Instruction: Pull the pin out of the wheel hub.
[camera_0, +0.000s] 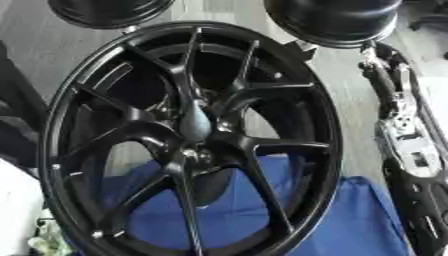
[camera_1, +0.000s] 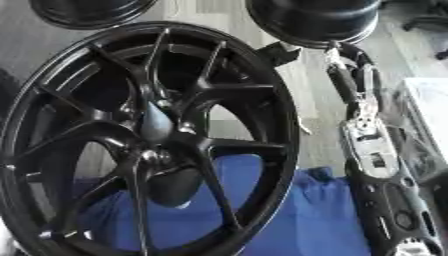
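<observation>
Plainly, a black multi-spoke alloy wheel (camera_0: 328, 125) filled most of both views, lying roughly flat, its face turned toward the camera. Its slim spokes ran in pairs from the wheel hub (camera_0: 199, 150) out to the rim. From the middle of the hub a dark, smooth, tapered shape, seemingly the pin (camera_0: 194, 122), stuck out toward the camera; it was seated in the hub, with nothing touching it. Behind the lower spokes sat a dark rounded lump (camera_1: 175, 187) that I could not make out.

A blue cloth (camera_0: 367, 220) lay beneath and behind the lower half of the wheel, showing through the gaps between the spokes and spreading out to the right. Beyond it was a grey floor (camera_0: 52, 45).

The robot's right arm (camera_1: 372, 150), black with silver plates, ran down the right side, just beside the wheel's rim and apart from the hub, and passed out at the lower right corner. Its hand showed at the arm's upper end in both views; the left hand did not show, so I could not tell whether its fingers were spread, pressed together or pinching anything.

Two black domed shapes hung at the top edge, a large one (camera_0: 337, 20) above the arm and a smaller one (camera_0: 105, 10) to the left.
</observation>
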